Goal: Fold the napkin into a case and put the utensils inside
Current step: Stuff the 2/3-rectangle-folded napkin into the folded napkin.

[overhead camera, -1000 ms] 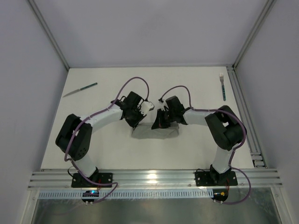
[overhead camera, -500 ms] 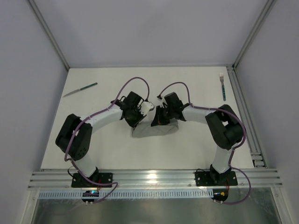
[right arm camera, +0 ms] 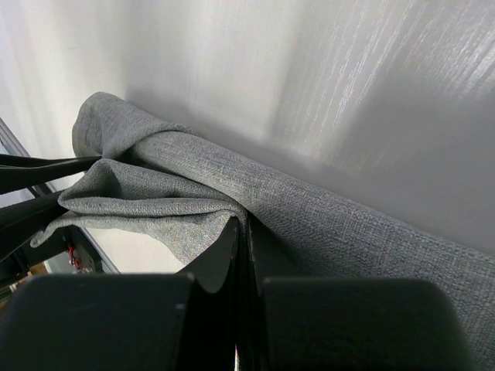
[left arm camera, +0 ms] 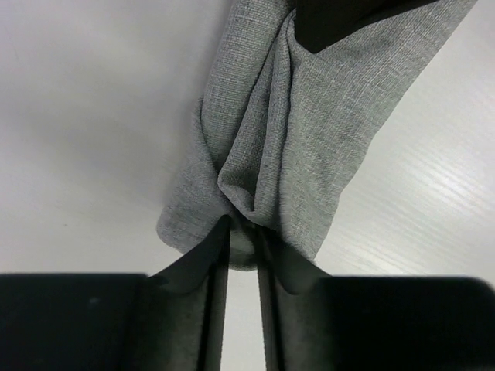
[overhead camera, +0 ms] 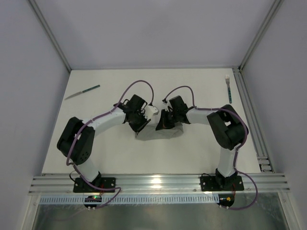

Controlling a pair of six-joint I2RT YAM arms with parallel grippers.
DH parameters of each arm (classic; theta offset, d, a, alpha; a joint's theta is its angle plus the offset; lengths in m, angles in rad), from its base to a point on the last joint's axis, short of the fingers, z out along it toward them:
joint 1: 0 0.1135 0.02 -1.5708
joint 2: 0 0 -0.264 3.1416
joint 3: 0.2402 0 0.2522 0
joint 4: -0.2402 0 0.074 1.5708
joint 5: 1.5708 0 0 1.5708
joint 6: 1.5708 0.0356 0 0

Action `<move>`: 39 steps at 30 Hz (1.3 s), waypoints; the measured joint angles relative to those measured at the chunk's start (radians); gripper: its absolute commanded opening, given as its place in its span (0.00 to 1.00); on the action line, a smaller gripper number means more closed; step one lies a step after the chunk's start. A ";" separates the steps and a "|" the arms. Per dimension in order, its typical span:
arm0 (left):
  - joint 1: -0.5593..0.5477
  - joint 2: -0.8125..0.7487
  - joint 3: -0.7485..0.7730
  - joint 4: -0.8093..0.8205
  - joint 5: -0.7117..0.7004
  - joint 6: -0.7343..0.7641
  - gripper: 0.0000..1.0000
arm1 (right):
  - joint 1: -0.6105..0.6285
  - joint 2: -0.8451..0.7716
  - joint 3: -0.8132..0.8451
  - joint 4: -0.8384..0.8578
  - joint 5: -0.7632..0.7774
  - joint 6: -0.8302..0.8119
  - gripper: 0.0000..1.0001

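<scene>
Both arms are on the napkin (left arm camera: 309, 139) at the middle of the desk (overhead camera: 124, 158). The left pincer (left arm camera: 241, 226) is slightly open at a bunched fold, and the right pincer (right arm camera: 241, 220) is clamped on a folded edge beside it. For a neat fold, I judge they should move together and level (the cloth is creased between them). Farther off, the knife (overhead camera: 82, 92) lies far left and the fork (overhead camera: 229, 88) far right, both well apart from the cloth.

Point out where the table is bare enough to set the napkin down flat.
Bare: the far table strip between the knife and the fork, and the near strip between the napkin and the front rail. Crowded: the centre, where the left hand and right hand are both on the napkin.
</scene>
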 measured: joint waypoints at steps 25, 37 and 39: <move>0.105 0.042 0.131 -0.204 0.387 0.021 0.42 | -0.001 0.005 0.000 0.007 -0.019 -0.033 0.04; 0.091 0.101 0.122 -0.115 0.308 -0.010 0.00 | 0.000 -0.031 -0.013 0.043 -0.047 -0.159 0.50; 0.092 0.102 0.122 -0.108 0.312 -0.016 0.00 | 0.000 -0.066 -0.052 0.094 -0.061 -0.207 0.59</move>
